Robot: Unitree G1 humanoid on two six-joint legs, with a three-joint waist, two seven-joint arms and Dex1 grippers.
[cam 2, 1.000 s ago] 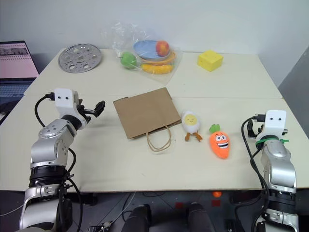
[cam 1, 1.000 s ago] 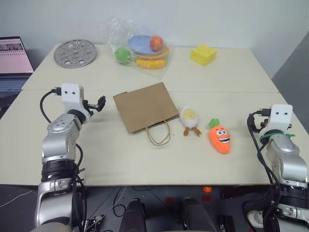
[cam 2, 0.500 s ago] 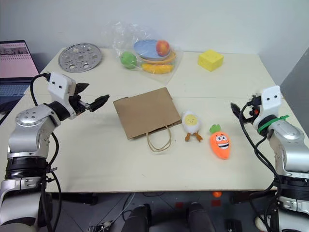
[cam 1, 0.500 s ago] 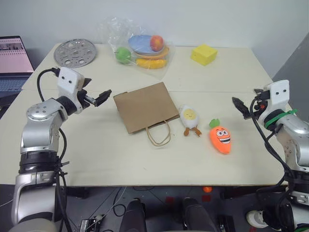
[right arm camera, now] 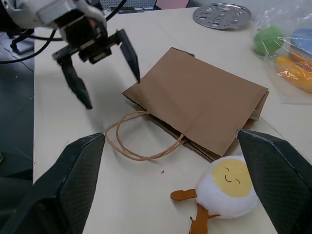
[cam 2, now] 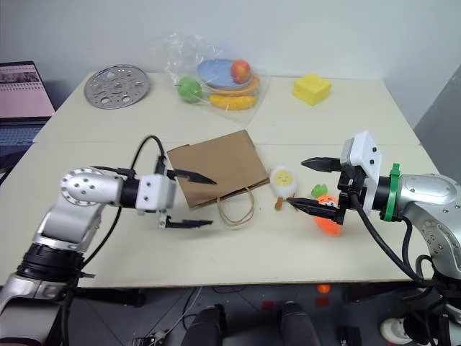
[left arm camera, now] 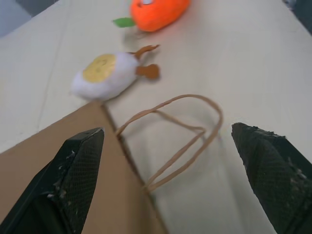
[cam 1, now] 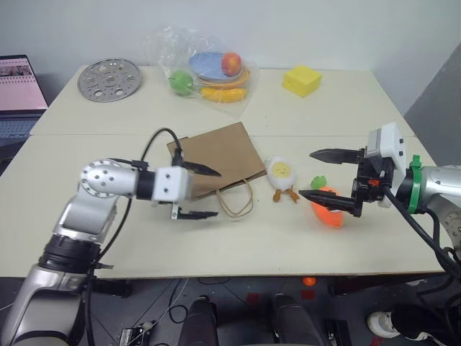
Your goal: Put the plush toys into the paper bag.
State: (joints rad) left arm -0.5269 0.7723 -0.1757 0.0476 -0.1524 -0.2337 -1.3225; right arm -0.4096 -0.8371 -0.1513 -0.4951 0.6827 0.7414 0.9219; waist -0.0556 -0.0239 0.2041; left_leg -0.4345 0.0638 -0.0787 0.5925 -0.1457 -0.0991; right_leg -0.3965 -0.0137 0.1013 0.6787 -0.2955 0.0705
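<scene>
While both arms reach in over the table (cam 1: pixel 144 245), neither hand holds anything. Left hand (cam 1: pixel 205 192) has its fingers spread wide, pointing toward the robot's right, hovering at the near-left edge of the paper bag (cam 1: pixel 216 157) just beside the loop handles (cam 1: pixel 236 198); one finger over the bag's brown face, the other over bare table. Can't tell if the upper finger touches the paper. Right hand (cam 1: pixel 323 175) also spread wide, pointing toward the robot's left, one finger above and one in front of the carrot toy (cam 1: pixel 329 209), which is partly hidden behind it. No contact visible.

Paper bag lies flat and closed on the table, handles toward the robot. Egg toy (cam 1: pixel 282 175) lies just right of the bag, between bag and carrot toy, orange feet toward the robot, right up against the bag's corner. Both toys are outside the bag.

Far side of table: metal perforated disc (cam 1: pixel 109 75) at left, clear plastic bag of fruit (cam 1: pixel 209 72) in the middle, yellow block (cam 1: pixel 302 80) at right. Laptop (cam 1: pixel 20 94) at far left edge
</scene>
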